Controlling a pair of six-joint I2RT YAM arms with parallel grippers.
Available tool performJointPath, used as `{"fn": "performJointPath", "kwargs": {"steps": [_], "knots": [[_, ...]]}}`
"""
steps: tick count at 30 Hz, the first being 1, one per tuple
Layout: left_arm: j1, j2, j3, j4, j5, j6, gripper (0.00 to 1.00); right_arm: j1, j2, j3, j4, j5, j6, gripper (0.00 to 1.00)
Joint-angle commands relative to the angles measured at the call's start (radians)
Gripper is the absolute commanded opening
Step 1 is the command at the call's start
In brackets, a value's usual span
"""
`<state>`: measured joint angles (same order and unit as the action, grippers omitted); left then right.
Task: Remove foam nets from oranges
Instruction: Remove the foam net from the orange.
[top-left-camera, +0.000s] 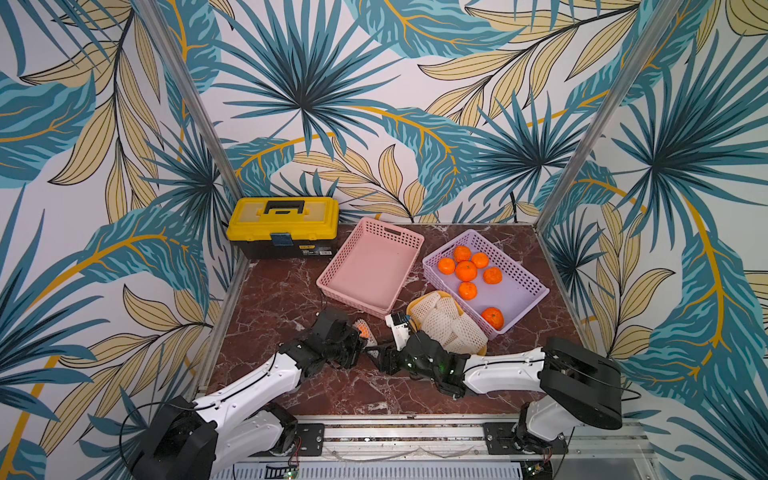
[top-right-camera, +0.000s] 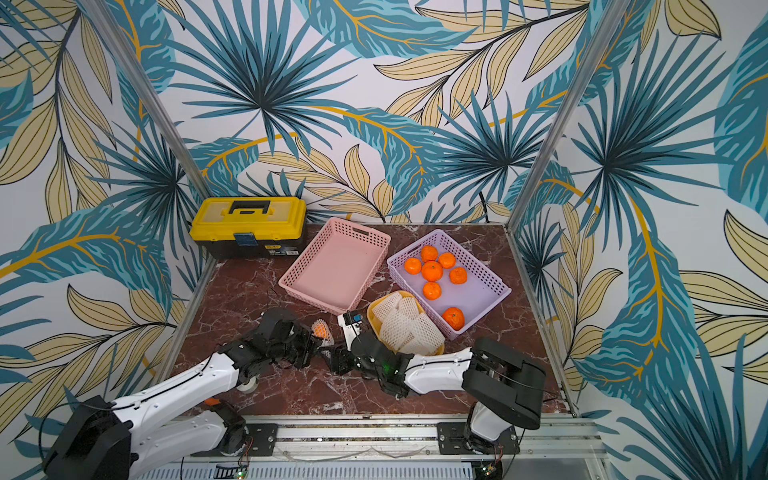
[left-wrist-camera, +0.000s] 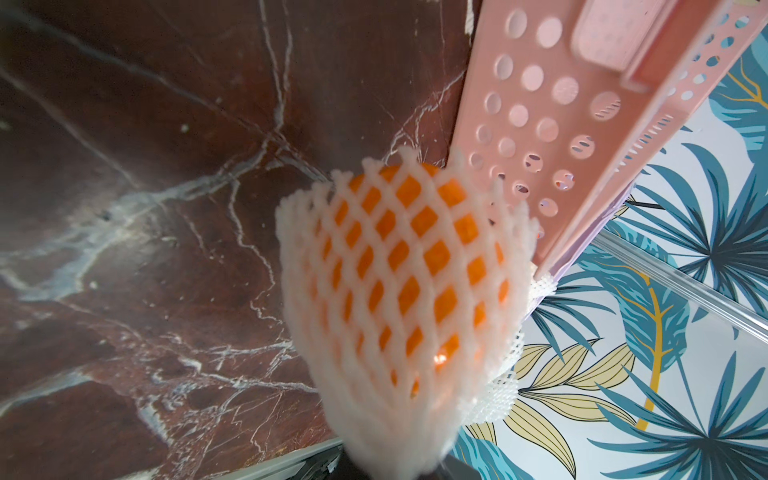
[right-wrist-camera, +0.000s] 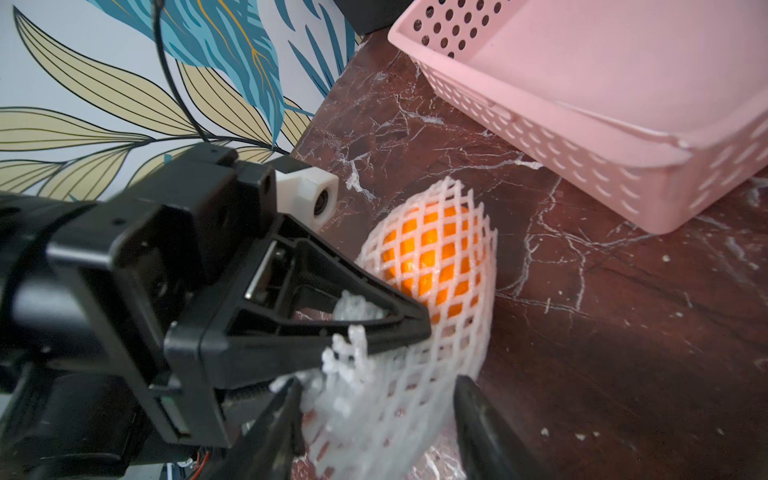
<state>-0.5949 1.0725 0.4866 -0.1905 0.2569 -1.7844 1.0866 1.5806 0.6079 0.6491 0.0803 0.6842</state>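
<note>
One orange still wrapped in a white foam net lies on the marble table, just in front of the pink basket. It also shows in both top views. My left gripper is shut on the net's near end, its black fingertips pinching the mesh. In the left wrist view the netted orange fills the middle and hides the jaws. My right gripper stands open, with the net's loose end between its two fingers. Several bare oranges lie in the purple basket.
A yellow bowl heaped with empty foam nets sits just behind my right gripper, with a small white object beside it. A yellow toolbox stands at the back left. Patterned walls close in three sides of the table.
</note>
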Motion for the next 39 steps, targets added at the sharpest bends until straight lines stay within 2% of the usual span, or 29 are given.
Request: {"fn": "performJointPath", "kwargs": {"steps": [1,3,6,8,10,11,14,17,26,30,32,36,39], "knots": [[-0.019,-0.003,0.023,0.014,0.071,0.014,0.10,-0.004,0.033,0.025,0.033,0.036,0.002,0.49],[-0.018,-0.003,0.024,0.014,0.070,0.016,0.13,-0.004,0.041,0.026,0.049,0.030,0.005,0.39],[-0.017,-0.006,0.023,0.014,0.069,0.017,0.22,-0.005,0.051,0.027,0.063,0.016,0.016,0.20],[-0.017,-0.009,0.023,0.015,0.066,0.019,0.32,-0.009,0.053,0.023,0.077,0.006,0.032,0.09],[-0.010,-0.015,0.021,0.016,0.066,0.026,0.47,-0.015,0.046,0.017,0.086,-0.001,0.050,0.01],[-0.003,-0.020,0.021,0.014,0.067,0.032,0.59,-0.018,0.038,0.015,0.083,-0.007,0.063,0.00],[0.027,-0.046,0.034,-0.041,0.061,0.066,0.85,-0.025,0.008,0.015,0.064,-0.015,0.094,0.00],[0.033,-0.068,0.046,-0.078,0.046,0.082,0.99,-0.031,-0.017,0.018,0.032,-0.024,0.109,0.00],[0.030,-0.001,0.046,-0.032,0.132,0.068,1.00,-0.039,-0.006,0.027,0.102,-0.119,0.136,0.00],[0.030,0.020,0.050,-0.020,0.135,0.076,0.99,-0.039,-0.009,0.026,0.111,-0.137,0.143,0.00],[0.030,0.019,0.043,-0.014,0.125,0.071,0.92,-0.039,-0.018,0.019,0.106,-0.138,0.140,0.00],[0.031,0.004,0.032,-0.012,0.101,0.064,0.68,-0.039,-0.035,0.000,0.102,-0.141,0.135,0.00],[0.030,-0.009,0.024,-0.012,0.086,0.057,0.55,-0.039,-0.052,-0.016,0.110,-0.145,0.130,0.00]]}}
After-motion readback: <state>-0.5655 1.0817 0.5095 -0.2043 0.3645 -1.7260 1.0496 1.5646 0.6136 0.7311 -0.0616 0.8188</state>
